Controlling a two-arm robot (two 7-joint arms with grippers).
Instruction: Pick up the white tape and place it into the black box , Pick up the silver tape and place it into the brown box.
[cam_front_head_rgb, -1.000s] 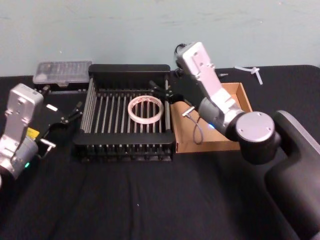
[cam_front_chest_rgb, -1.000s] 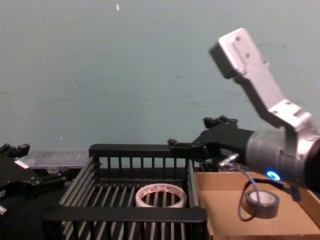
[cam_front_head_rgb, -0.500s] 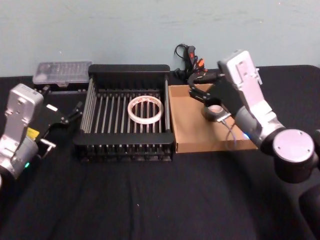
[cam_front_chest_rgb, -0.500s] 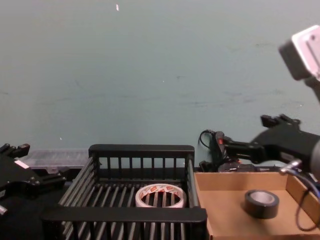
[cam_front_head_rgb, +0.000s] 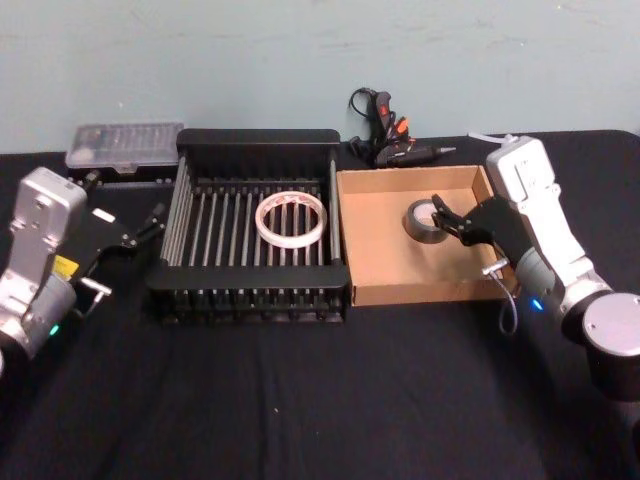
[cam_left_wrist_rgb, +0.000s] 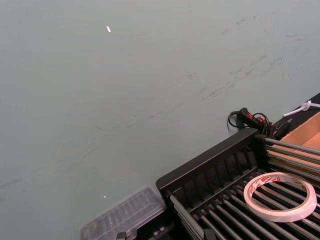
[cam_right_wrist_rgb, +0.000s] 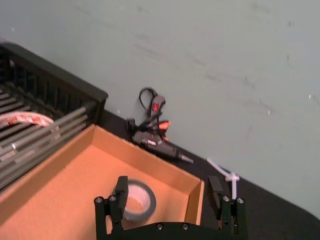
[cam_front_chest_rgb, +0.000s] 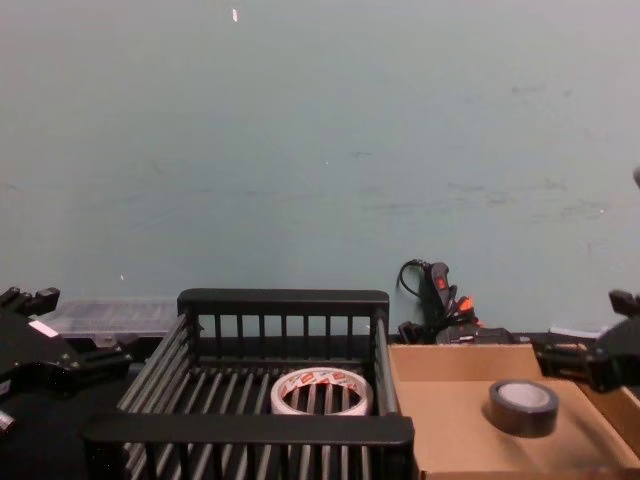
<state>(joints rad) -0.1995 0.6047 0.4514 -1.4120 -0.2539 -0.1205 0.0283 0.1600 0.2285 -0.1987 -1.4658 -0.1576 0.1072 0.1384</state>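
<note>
Head view told us both tapes were placed: the white tape (cam_front_head_rgb: 291, 220) lay in the black box (cam_front_head_rgb: 258, 143), and right of that box the silver tape (cam_front_head_rgb: 423, 219) lay in the brown box (cam_front_head_rgb: 383, 276). Our right gripper (cam_front_head_rgb: 457, 223) stood wide and empty beside the silver tape; we judged a clean lift away best. Our left gripper (cam_front_head_rgb: 143, 227) idled left of the black box, apparently open. Right wrist view showed the silver tape's pale core.

glue gun (cam_front_head_rgb: 385, 128) and clear case (cam_front_head_rgb: 124, 144) by the wall.
</note>
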